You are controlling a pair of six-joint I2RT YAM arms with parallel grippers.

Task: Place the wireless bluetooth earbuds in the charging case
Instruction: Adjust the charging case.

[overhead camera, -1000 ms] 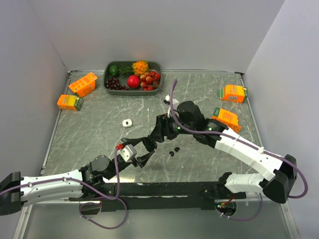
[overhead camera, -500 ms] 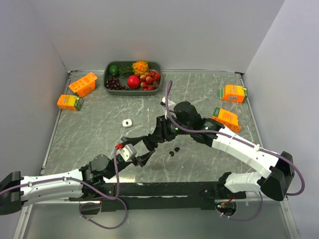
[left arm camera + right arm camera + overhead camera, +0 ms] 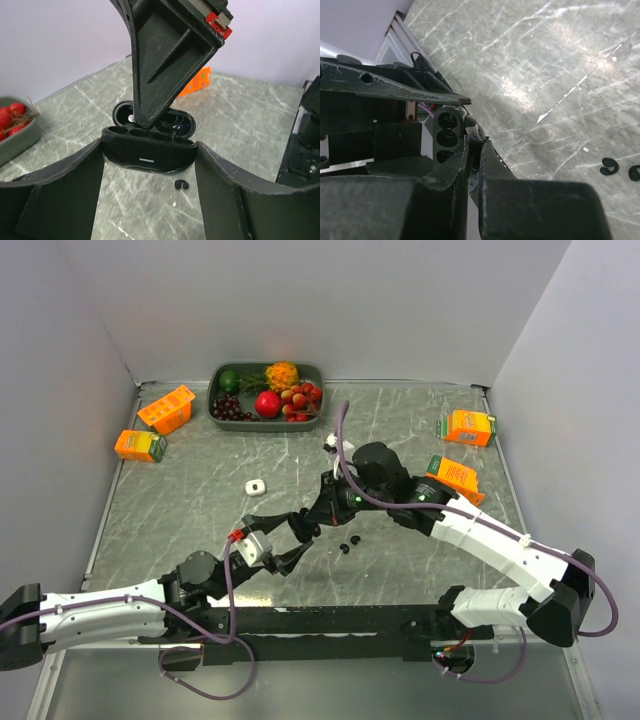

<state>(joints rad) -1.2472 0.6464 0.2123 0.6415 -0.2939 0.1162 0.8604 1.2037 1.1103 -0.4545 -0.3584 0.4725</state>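
Case (image 3: pixel 148 156) held firm in left tool (image 3: pixel 148 150); right tool (image 3: pixel 476 144), pinched shut just above it, should descend straight, slowly.

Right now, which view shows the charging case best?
Left wrist: the charging case sits centre frame, lid open. Top external: a tiny dark speck, mostly covered. Right wrist: the right tool hides part of it.
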